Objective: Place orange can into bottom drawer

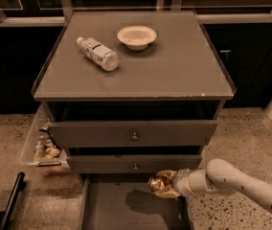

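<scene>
— Gripper point(164, 186)?
— Low at the front of the table point(174, 75), on the end of a pale arm point(241, 183) reaching in from the right. Clamped on the orange can point(156, 182).

— And the can itself?
— Right at the gripper's tip, sticking out to its left. Tilted, with gold and orange-brown wrap showing. Held in the air, clear of the drawer floor, judging by the dark shadow point(141, 202) lying below it.

— Bottom drawer point(105, 212)?
— Pulled out, directly under the gripper and running off to its left. Wide, shallow, with a flat grey floor. Right wall just beneath the wrist.

— Above the gripper?
— Middle drawer point(102, 164) just up and to the left, with a small knob point(135, 166) at its centre. Top drawer point(174, 133) higher again, also with a knob. Hard to tell whether fully closed or slightly out.

— On top of the table?
— Well above the gripper and to its left, a clear plastic bottle point(97, 53) lying on its side. Farther back and nearly straight above the gripper, a pale bowl point(137, 36), upright, near the bottle but not touching it.

— Anything else?
— Far to the gripper's left and a little higher, a clear side bin point(42, 147) against the table, holding a few snack packets. Speckled floor point(251, 138) behind the arm.
</scene>
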Available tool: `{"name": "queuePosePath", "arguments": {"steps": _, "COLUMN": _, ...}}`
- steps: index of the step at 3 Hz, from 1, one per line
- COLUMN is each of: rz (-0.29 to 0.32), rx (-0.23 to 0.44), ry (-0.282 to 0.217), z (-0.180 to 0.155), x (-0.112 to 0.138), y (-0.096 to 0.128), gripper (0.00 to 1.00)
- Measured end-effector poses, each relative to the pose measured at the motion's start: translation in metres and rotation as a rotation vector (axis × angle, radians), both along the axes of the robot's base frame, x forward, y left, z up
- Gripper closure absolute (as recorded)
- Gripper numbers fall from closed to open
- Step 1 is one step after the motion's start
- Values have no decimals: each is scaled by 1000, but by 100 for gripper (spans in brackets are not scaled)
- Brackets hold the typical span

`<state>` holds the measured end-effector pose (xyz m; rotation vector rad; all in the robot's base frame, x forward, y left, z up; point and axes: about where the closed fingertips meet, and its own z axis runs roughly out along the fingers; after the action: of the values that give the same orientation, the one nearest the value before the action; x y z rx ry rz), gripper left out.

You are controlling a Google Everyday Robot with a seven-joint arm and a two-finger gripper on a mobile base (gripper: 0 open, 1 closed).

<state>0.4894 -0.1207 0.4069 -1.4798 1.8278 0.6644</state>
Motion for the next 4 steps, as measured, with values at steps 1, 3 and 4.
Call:
{"name": "queuePosePath", "arguments": {"steps": 1, "rz": 0, "rx": 0, "ry": 0, "z": 0, "x": 0, "y": 0, "gripper": 100}}
{"name": "queuePosePath", "arguments": {"steps": 3, "rz": -47, "rx": 24, "ry": 42, "z": -78, "x": 15, "y": 19, "gripper": 100}}
{"name": "queuePosePath", "arguments": {"steps": 4, "rz": -56, "rx": 3, "ry": 31, "z": -138, "x": 25, "y": 27, "gripper": 100}}
